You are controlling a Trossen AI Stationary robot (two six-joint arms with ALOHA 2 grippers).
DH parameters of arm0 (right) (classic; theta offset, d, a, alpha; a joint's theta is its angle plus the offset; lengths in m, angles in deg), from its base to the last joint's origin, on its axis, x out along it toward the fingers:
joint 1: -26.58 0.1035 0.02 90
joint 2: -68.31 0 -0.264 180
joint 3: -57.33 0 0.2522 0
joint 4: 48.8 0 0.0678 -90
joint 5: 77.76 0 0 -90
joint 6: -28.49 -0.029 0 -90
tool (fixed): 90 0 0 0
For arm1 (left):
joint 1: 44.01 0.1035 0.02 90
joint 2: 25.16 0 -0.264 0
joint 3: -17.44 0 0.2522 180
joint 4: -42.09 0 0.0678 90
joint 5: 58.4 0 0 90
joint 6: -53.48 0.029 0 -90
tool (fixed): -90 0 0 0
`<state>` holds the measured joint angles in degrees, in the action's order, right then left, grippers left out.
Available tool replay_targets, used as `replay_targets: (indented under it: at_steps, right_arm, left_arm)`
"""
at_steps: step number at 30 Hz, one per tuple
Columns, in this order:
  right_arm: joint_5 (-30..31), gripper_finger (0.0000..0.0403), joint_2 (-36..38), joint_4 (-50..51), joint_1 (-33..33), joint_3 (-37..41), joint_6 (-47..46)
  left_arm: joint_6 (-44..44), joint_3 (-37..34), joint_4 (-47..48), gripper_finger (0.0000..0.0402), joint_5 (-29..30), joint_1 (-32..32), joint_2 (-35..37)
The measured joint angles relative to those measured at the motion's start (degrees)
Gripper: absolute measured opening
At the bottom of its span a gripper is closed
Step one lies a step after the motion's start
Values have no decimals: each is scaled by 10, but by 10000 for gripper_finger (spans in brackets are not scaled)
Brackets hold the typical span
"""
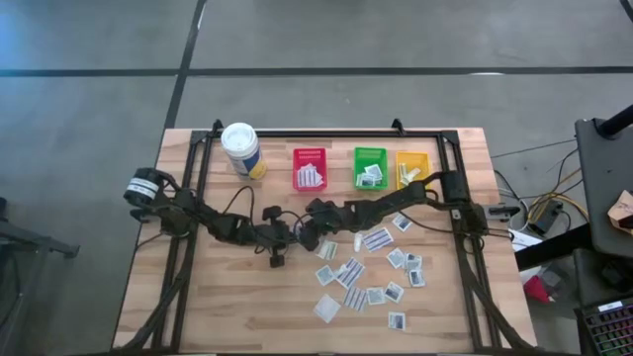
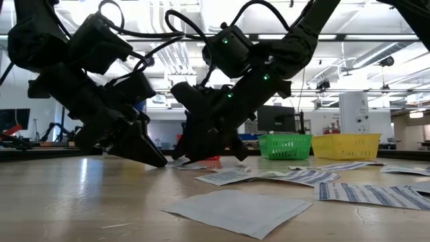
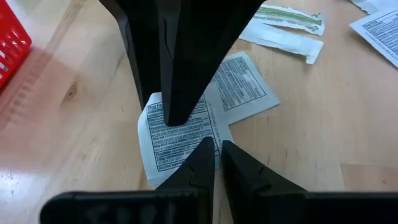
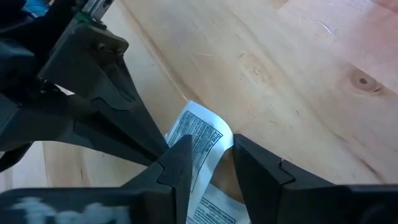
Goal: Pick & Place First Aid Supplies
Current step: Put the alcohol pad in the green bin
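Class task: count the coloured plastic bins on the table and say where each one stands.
3, in a row at the table's far edge, right of the white canister: red bin, then green bin, then yellow bin. None seems hidden.

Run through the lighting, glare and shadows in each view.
High view: even light, with only soft shadows on the table. Low view: the left arm and right arm are dark silhouettes against bright ceiling lights, and the tabletop shows sheen. Left wrist view: the red bin tints the wood beside it pink. Right wrist view: glare whitens the wood toward the upper right.
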<state>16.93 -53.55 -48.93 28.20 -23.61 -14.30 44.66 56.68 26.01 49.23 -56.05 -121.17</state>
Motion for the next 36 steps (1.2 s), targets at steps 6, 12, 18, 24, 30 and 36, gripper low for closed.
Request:
replay_targets:
  at_steps: [6,12,18,24,30,36]
  right_arm:
    - [-11,99,1,0,0,0,-1]
    - [-39,84,2,-1,1,0,1]
    - [-39,65,2,-3,1,0,10]
    - [-40,38,2,-4,1,0,29]
    - [-39,10,2,-4,1,0,44]
    - [-39,8,3,-4,1,0,64]
  left_arm:
    - [1,0,0,30,-1,0,0]
    - [7,0,-3,30,-1,0,0]
    - [12,-1,-14,30,-1,0,0]
    - [8,-1,-18,30,-1,0,-1]
    - [-5,1,-27,30,2,0,-1]
    - [-16,8,-23,30,11,0,1]
